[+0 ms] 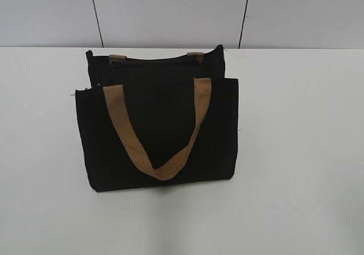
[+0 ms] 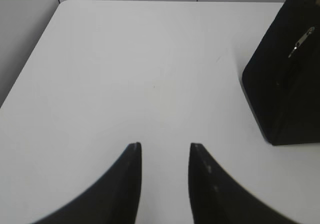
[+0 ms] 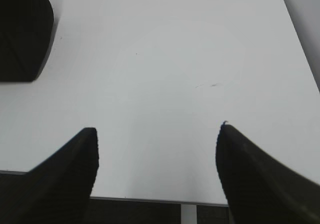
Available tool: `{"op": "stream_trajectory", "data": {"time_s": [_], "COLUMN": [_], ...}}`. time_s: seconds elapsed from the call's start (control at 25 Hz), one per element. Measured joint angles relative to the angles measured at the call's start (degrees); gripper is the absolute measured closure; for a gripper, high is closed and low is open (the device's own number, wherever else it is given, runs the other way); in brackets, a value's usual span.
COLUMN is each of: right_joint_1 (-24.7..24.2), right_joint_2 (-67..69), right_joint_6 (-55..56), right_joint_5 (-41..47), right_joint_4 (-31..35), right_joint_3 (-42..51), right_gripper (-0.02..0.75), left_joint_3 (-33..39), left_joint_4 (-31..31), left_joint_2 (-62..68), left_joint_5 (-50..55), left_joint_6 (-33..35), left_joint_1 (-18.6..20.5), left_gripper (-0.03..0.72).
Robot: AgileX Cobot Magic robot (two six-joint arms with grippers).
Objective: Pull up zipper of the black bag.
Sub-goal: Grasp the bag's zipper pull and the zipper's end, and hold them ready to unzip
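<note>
The black bag [image 1: 162, 132] stands upright at the middle of the white table, its front tan handle [image 1: 162, 132] hanging down over the front panel. Its end face shows at the right of the left wrist view [image 2: 285, 94], where the small silver zipper pull tab [image 2: 300, 40] hangs on the side near the top. A corner of the bag shows at the top left of the right wrist view [image 3: 22, 31]. My left gripper [image 2: 165, 146] is open and empty above bare table, left of the bag. My right gripper [image 3: 157, 129] is wide open and empty near the table's front edge. Neither gripper shows in the exterior view.
The white table [image 1: 296, 152] ends at a grey panelled wall [image 1: 170, 13] behind the bag. The table's left edge [image 2: 30, 59] and front edge [image 3: 150, 200] show in the wrist views.
</note>
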Motion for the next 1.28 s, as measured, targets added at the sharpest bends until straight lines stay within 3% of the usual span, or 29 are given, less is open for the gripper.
{"op": "stream_trajectory", "data": {"time_s": [0.84,1.08,1.16,1.28], "right_joint_1": [0.0,0.0,0.0,0.0], "right_joint_2": [0.0,0.0,0.0,0.0], "right_joint_6": [0.0,0.0,0.0,0.0], "right_joint_5": [0.0,0.0,0.0,0.0], "right_joint_4": [0.0,0.0,0.0,0.0], "right_joint_3": [0.0,0.0,0.0,0.0], "right_gripper": [0.182,0.182,0.182,0.182], "left_joint_3": [-0.6,0.5,3.3,8.4], "left_joint_4": [0.1,1.9,2.0,1.2], "left_joint_2": [0.0,3.5,6.9,14.4], "left_joint_5": [-1.1,-25.2,-36.4,-53.0], "left_joint_6": [0.0,0.0,0.0,0.0], "left_joint_1": [0.0,0.0,0.0,0.0], "left_gripper": [0.429,0.141,0.12,0.151]}}
